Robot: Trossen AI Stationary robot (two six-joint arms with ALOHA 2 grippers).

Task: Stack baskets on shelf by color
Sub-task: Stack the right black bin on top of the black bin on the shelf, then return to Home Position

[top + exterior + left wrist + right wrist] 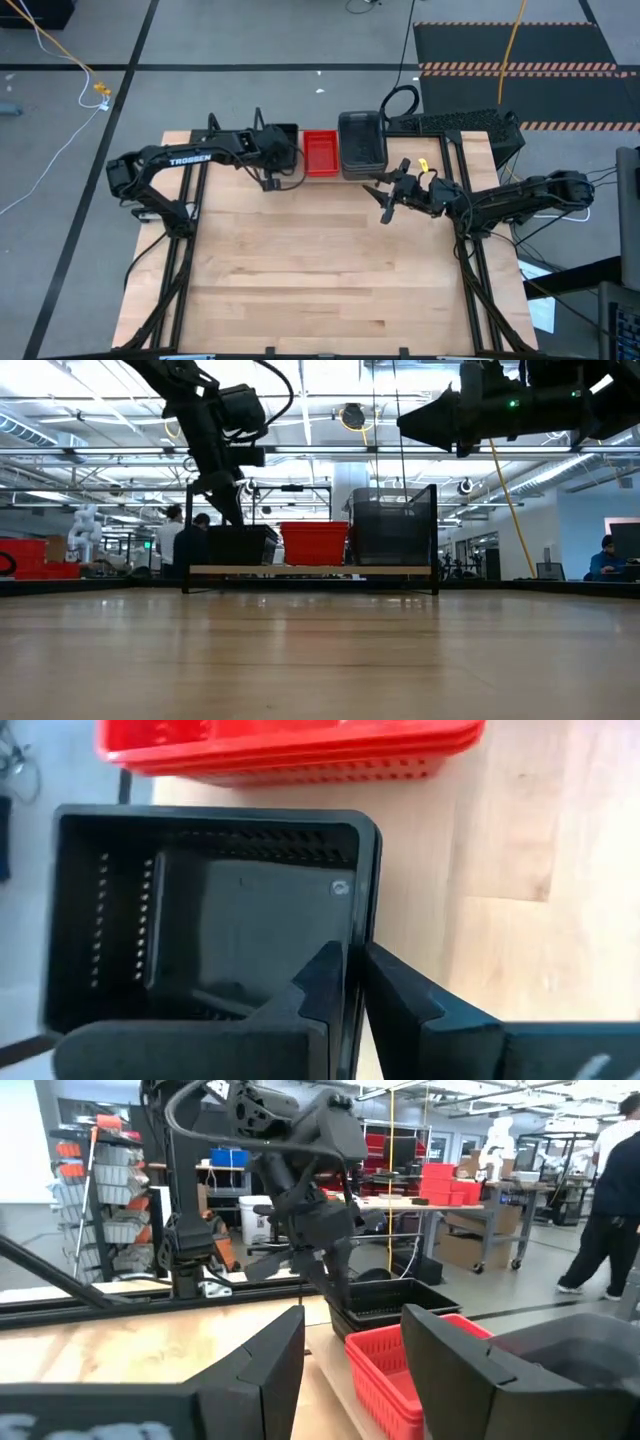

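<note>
Three stacks stand side by side on the low black shelf at the table's far edge. The black baskets are on the left, the red baskets in the middle, and the taller grey stack on the right. My left gripper is down at the black stack and shut on the top black basket. My right gripper hangs open above the table, just on the near side of the grey stack, touching nothing. Its wrist view shows its open fingers facing the shelf. My left gripper pinches the top black basket's wall on the side toward the table's near edge, one finger inside the basket and one outside. The fingers come from above, slanting down. The basket sits level in the shelf's left place, nested on the black stack.
Black frame rails run along both table sides. A keyboard and cables lie behind the shelf on the right. The wooden table top spreads out on the near side of the shelf. People stand in the room beyond.
</note>
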